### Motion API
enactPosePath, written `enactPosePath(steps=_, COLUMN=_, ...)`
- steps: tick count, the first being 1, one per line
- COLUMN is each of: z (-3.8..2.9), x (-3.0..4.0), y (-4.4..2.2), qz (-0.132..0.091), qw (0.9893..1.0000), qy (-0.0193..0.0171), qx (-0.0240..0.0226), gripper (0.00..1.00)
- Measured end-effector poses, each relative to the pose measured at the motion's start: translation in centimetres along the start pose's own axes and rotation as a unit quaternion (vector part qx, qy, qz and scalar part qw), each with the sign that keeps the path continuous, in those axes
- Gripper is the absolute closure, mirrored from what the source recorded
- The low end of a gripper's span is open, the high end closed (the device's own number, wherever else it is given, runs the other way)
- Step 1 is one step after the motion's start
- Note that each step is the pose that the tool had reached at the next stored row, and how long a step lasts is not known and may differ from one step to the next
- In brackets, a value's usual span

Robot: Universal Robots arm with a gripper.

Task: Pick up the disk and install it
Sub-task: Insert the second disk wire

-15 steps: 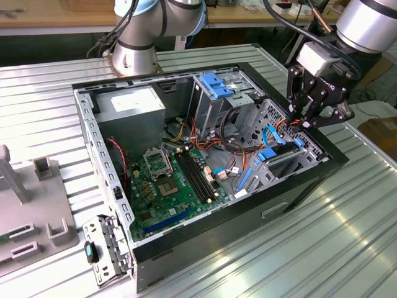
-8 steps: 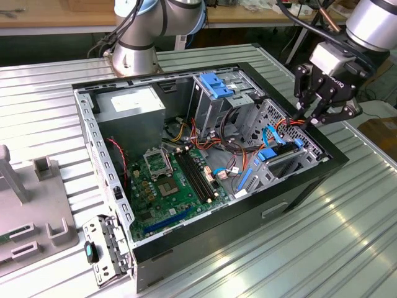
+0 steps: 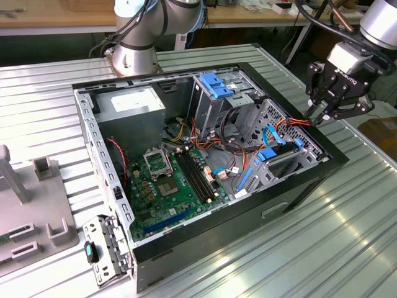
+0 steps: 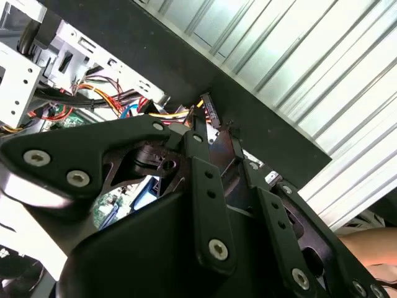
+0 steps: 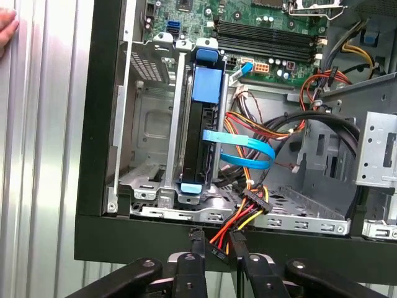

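Blue-railed disk (image 5: 201, 133); green motherboard (image 3: 173, 183)

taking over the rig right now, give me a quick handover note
Gripper: part open at a black power connector with red, orange and yellow wires, at the case wall.
Disk: standing on edge in its blue carrier inside the drive cage, nothing gripping it.
Done: the disk is seated in the cage.
Left: the power connector is apart from the disk, not plugged in.
Note: a person's hand is on the table beside the case.
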State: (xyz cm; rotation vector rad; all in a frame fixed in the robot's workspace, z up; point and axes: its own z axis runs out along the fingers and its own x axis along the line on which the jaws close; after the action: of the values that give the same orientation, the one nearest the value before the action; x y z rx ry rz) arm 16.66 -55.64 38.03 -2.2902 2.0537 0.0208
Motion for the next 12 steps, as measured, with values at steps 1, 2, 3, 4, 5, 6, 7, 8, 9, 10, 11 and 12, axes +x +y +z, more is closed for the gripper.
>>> enactPosePath(steps=1, z=0.00, x=0.00, y=-0.02, qz=0.000, qw=1.0000, qy=0.0000, qx=0.0000, gripper=0.70)
enactPosePath(steps=2, z=0.01, x=0.01, y=-0.06, qz=-0.001, qw=1.0000, qy=0.0000, qx=0.0000, gripper=0.70)
enactPosePath(steps=3, z=0.01, x=0.02, y=-0.11, qz=-0.003, qw=1.0000, qy=-0.0001, qx=-0.0002, gripper=0.70)
enactPosePath(steps=4, z=0.03, x=0.01, y=-0.19, qz=-0.018, qw=0.9998, qy=-0.0006, qx=-0.0011, gripper=0.70)
enactPosePath(steps=5, z=0.04, x=0.02, y=-0.19, qz=-0.030, qw=0.9996, qy=-0.0010, qx=-0.0018, gripper=0.70)
enactPosePath(steps=6, z=0.05, x=0.02, y=-0.20, qz=-0.038, qw=0.9993, qy=-0.0014, qx=-0.0022, gripper=0.70)
enactPosePath(steps=7, z=0.06, x=0.02, y=-0.20, qz=-0.052, qw=0.9986, qy=-0.0019, qx=-0.0029, gripper=0.70)
enactPosePath(steps=8, z=0.10, x=0.02, y=-0.20, qz=-0.073, qw=0.9973, qy=-0.0028, qx=-0.0041, gripper=0.70)
enactPosePath(steps=9, z=0.12, x=0.02, y=-0.20, qz=-0.083, qw=0.9965, qy=-0.0031, qx=-0.0046, gripper=0.70)
enactPosePath(steps=10, z=0.13, x=0.02, y=-0.20, qz=-0.092, qw=0.9957, qy=-0.0034, qx=-0.0051, gripper=0.70)
enactPosePath(steps=11, z=0.17, x=0.03, y=-0.19, qz=-0.108, qw=0.9941, qy=-0.0040, qx=-0.0059, gripper=0.70)
enactPosePath(steps=12, z=0.21, x=0.03, y=-0.19, qz=-0.118, qw=0.9929, qy=-0.0045, qx=-0.0065, gripper=0.70)
